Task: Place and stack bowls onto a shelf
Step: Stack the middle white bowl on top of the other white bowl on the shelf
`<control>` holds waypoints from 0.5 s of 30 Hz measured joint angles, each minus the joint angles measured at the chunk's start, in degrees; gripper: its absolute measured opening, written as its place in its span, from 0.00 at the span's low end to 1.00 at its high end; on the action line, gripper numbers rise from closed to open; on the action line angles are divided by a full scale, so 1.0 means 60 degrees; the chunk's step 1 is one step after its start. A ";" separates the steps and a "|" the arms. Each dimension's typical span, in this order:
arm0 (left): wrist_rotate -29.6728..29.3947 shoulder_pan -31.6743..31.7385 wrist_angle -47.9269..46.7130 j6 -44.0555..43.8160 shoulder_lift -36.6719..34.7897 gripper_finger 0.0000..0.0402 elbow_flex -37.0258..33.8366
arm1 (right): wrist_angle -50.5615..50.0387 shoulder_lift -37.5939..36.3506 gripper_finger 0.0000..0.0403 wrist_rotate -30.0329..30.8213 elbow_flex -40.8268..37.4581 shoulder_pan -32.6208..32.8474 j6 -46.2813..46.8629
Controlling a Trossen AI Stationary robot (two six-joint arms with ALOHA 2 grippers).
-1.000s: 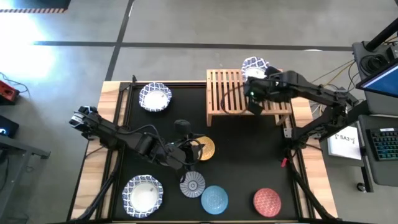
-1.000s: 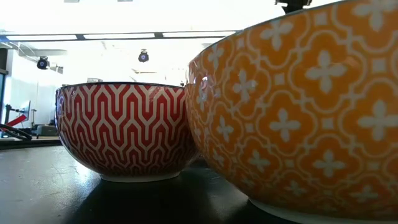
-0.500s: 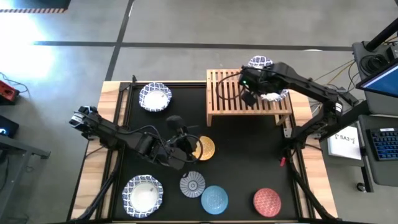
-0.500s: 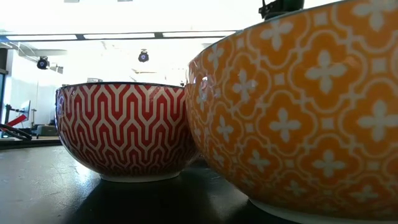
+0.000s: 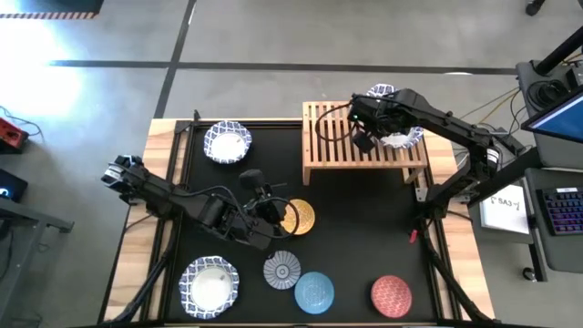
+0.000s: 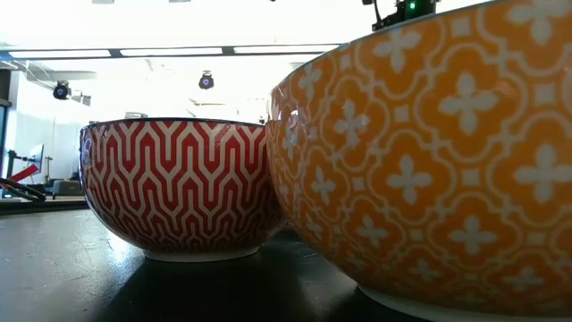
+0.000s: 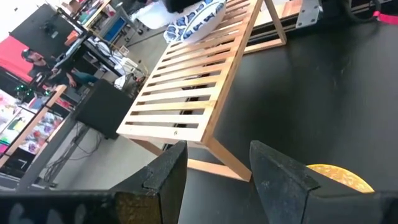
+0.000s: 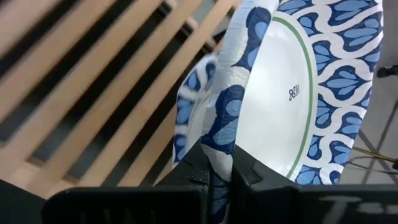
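Now, from above, your right claw [image 5: 390,137] sits over the far right end of the shelf [image 5: 328,137], pinched tight on the rim of a white blue-patterned bowl [image 5: 401,138] that lies over the slats there, with a second patterned bowl [image 5: 381,92] on the shelf's right end. Your left claw [image 5: 273,211] hovers in front of the shelf, fingers apart and gripping nothing, just beside the mustard bowl [image 5: 301,217] on the black worktop [image 5: 364,237]. Farther from the shelf, along the near edge, you have a white bowl [image 5: 209,284], the grey-blue bowl [image 5: 281,270], the light blue bowl [image 5: 314,292] and the red bowl [image 5: 392,296]; another white bowl [image 5: 228,143] rests to the shelf's left.

At worktop height you see only the red bowl [image 6: 179,188] and the mustard bowl [image 6: 429,170] side by side.

Your left wrist camera shows the open fingers [image 7: 168,177] pointing at the shelf [image 7: 186,93], the mustard bowl [image 7: 339,175] just beside them.

Your right wrist camera shows the closed fingers [image 8: 245,171] clamping the patterned bowl [image 8: 292,93] by its rim over the shelf slats [image 8: 93,93]
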 joint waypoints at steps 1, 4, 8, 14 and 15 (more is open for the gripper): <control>-0.0003 0.0000 -0.0034 -0.0027 0.0000 0.39 0.0000 | -0.0005 -0.0020 0.02 0.0002 -0.0189 0.0000 0.0001; -0.0003 0.0000 -0.0079 -0.0055 0.0000 0.39 0.0000 | -0.0020 -0.0053 0.02 0.0003 -0.0771 0.0000 -0.0026; -0.0003 -0.0007 -0.0136 -0.0055 0.0000 0.39 0.0000 | -0.0023 -0.0059 0.02 0.0015 -0.1208 0.0000 -0.0164; -0.0003 -0.0007 -0.0208 -0.0074 0.0000 0.39 0.0000 | -0.0015 -0.0066 0.02 0.0043 -0.1248 0.0000 -0.0416; -0.0003 -0.0007 -0.0208 -0.0074 0.0000 0.39 0.0000 | -0.0015 -0.0066 0.02 0.0045 -0.1248 0.0000 -0.0431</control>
